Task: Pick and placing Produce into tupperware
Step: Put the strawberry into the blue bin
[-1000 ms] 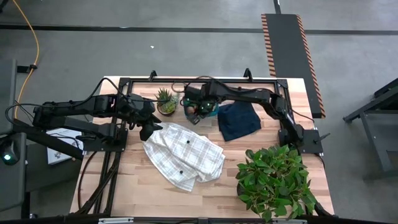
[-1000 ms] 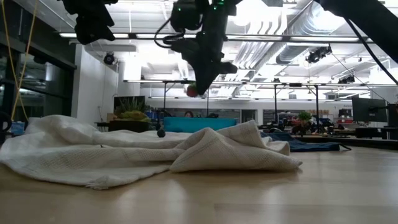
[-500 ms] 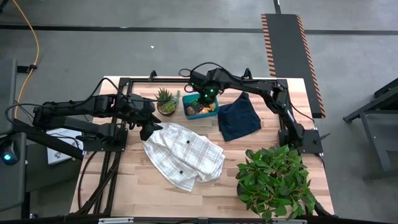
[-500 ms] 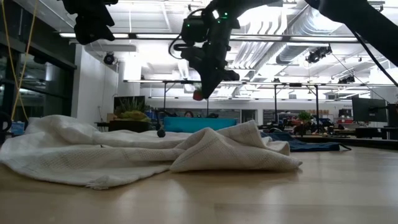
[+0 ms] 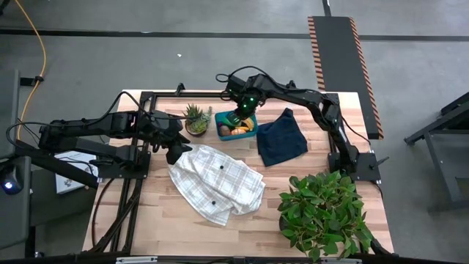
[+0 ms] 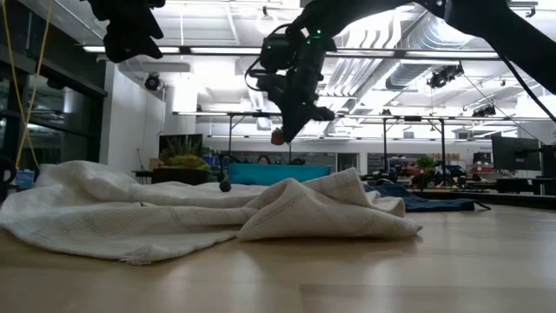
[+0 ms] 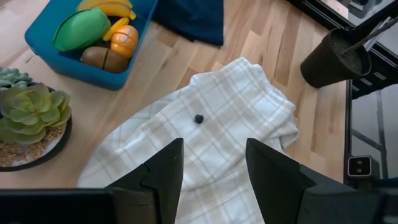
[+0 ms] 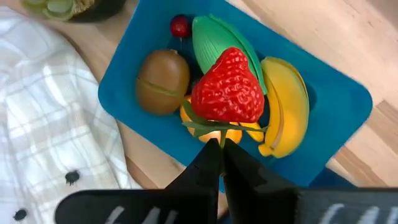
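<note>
Wooden table is carrying everything. Big leafy plant is standing at one near corner. White checked cloth is lying rumpled mid-table, a tiny dark berry sitting on it. Navy cloth is lying just beside the tupperware.

Left gripper is hovering over the checked cloth's edge, fingers spread apart, gripping nothing.

Right gripper is hanging above the tupperware, fingers pinched tight on the green stem of a red strawberry, which is dangling clear of the container's contents.

Teal tupperware is sitting near the far edge of the table, beside a small spiky potted plant. Inside it are lying a banana, a green piece, a brown kiwi, an orange piece and a small red cherry.
</note>
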